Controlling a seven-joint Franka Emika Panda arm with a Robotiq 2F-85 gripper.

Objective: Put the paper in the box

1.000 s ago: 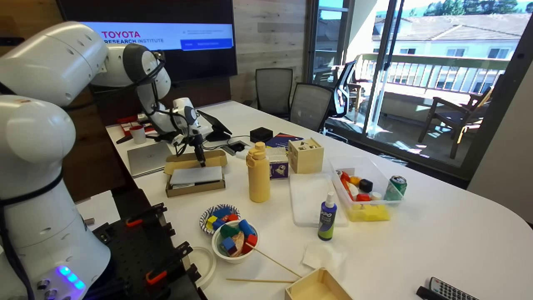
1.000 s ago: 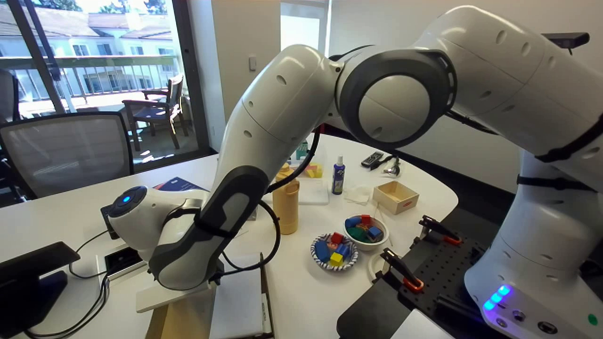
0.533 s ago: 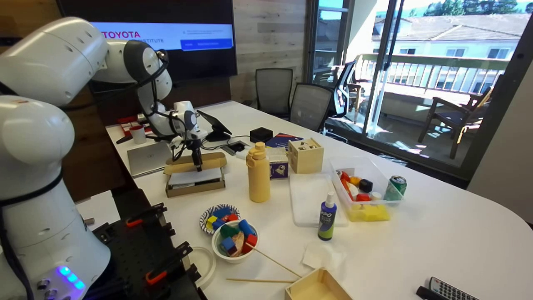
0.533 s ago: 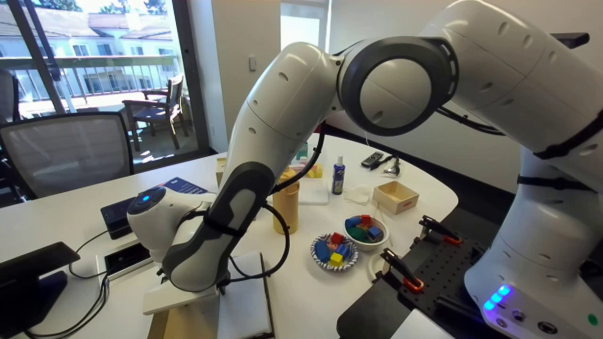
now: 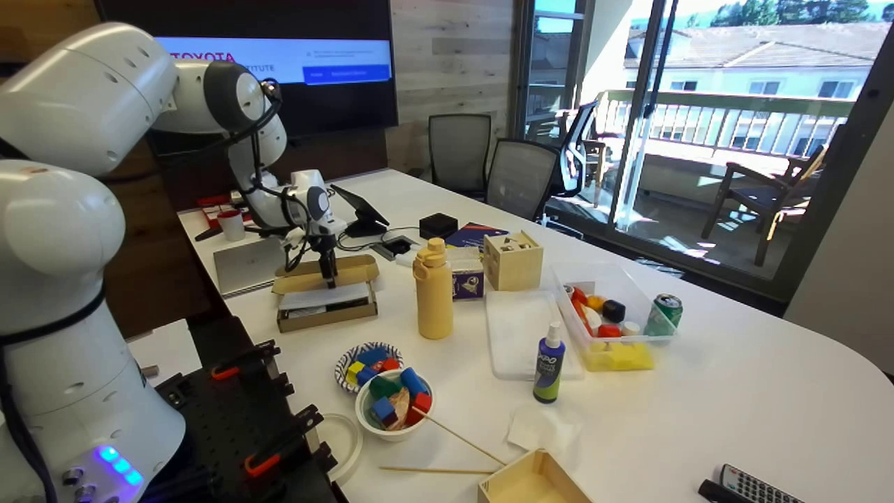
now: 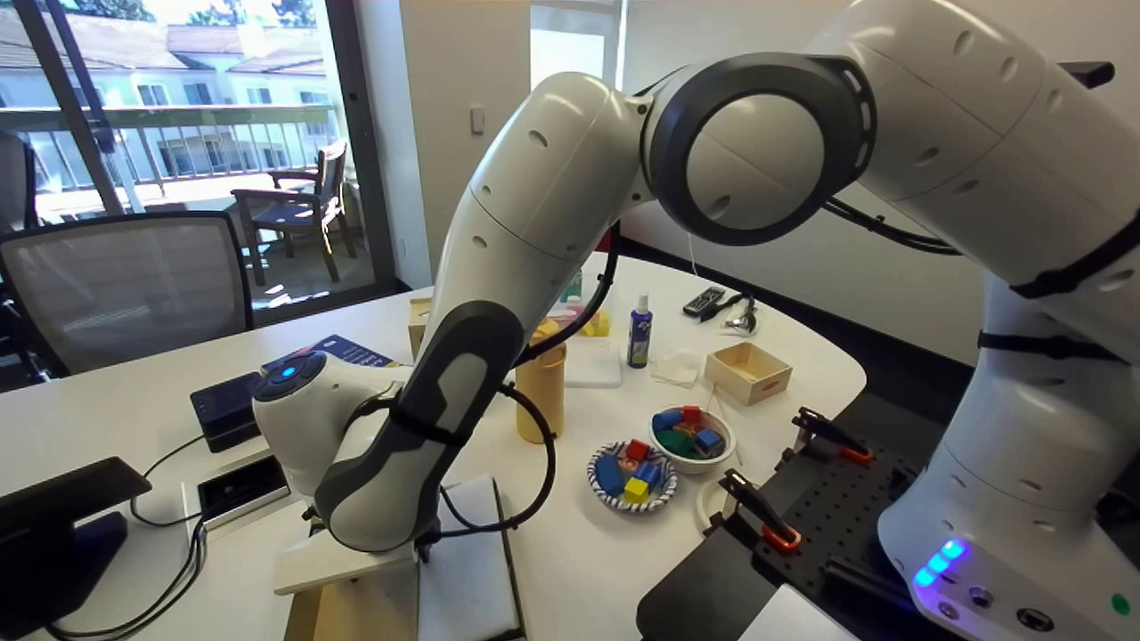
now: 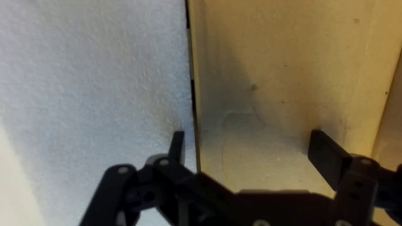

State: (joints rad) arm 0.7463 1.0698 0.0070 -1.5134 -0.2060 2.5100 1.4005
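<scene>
The box is shallow brown cardboard with its lid flap folded back. The white sheet of paper lies over the box's inside, with a dark gap at its front edge. In an exterior view the sheet shows beside the arm, which hides much of the box. My gripper is low over the box's back edge. In the wrist view the gripper is open. Its left finger is over the sheet, its right over the brown flap. I cannot tell whether the fingertips touch.
A yellow bottle stands right of the box, with a purple box and wooden cube holder behind it. A laptop lies behind left. Bowls of blocks are in front. A black stand is near the arm.
My gripper has moved slightly lower and toward the box's front. The sheet has shifted or settled, showing a dark gap at its front right edge. The upper arm has shifted slightly.
</scene>
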